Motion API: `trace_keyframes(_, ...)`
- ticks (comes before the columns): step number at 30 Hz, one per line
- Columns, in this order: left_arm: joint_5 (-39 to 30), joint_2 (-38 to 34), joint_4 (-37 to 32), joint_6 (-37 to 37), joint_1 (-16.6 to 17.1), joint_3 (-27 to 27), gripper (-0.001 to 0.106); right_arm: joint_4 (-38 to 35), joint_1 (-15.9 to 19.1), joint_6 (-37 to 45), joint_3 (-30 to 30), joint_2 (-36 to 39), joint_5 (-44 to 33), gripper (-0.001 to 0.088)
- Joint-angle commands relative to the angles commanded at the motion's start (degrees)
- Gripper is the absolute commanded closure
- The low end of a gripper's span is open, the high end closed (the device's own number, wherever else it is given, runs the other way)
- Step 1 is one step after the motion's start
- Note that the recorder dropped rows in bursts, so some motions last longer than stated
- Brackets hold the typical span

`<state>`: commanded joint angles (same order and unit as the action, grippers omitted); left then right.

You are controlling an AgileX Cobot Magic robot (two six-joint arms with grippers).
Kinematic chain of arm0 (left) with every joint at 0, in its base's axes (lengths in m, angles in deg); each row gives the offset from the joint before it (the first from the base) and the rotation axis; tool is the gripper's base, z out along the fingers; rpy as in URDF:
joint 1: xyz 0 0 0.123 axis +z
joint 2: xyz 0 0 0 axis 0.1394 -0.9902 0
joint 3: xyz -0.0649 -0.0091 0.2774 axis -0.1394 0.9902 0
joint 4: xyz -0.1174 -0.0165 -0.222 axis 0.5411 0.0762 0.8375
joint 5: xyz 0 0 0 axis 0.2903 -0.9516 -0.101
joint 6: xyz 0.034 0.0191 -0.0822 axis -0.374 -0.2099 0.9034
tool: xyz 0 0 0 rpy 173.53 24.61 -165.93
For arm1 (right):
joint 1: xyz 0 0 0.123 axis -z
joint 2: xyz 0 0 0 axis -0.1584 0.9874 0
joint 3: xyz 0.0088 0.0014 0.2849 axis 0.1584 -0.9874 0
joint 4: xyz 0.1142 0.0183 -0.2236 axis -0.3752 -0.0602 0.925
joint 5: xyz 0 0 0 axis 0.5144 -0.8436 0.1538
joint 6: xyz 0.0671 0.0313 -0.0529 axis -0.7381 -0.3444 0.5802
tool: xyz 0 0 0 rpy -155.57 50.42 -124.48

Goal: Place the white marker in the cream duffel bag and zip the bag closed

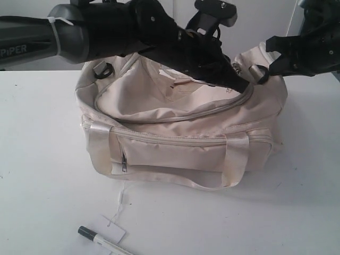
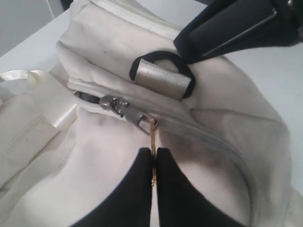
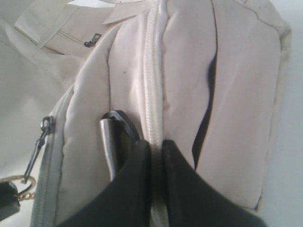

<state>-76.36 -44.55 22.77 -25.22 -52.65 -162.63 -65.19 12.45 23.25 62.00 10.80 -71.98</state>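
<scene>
On the smooth white tabletop (image 1: 42, 175) sits a soft cream fabric duffel bag (image 1: 175, 149) with glossy strap handles, its top gaping. The thin white marker with a dark cap (image 1: 103, 241) lies outside beside a paper hang tag (image 1: 112, 227). The wrist views alone show the left gripper (image 2: 154, 153) pinching the gold zip-pull ring (image 2: 153, 135) and the right gripper (image 3: 156, 144) clamping the bag's end seam.
</scene>
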Motion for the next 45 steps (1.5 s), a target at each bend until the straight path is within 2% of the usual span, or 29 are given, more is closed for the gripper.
trace_keyframes(6,0.0,0.0,8.7,0.0,0.0,0.0,0.105,0.0,0.0,0.0,0.0,0.0,0.0,0.0868)
trace_keyframes(45,-20.5,0.0,10.2,-0.5,0.0,0.0,0.105,-0.1,0.0,0.7,-0.1,0.0,-0.3,0.0868)
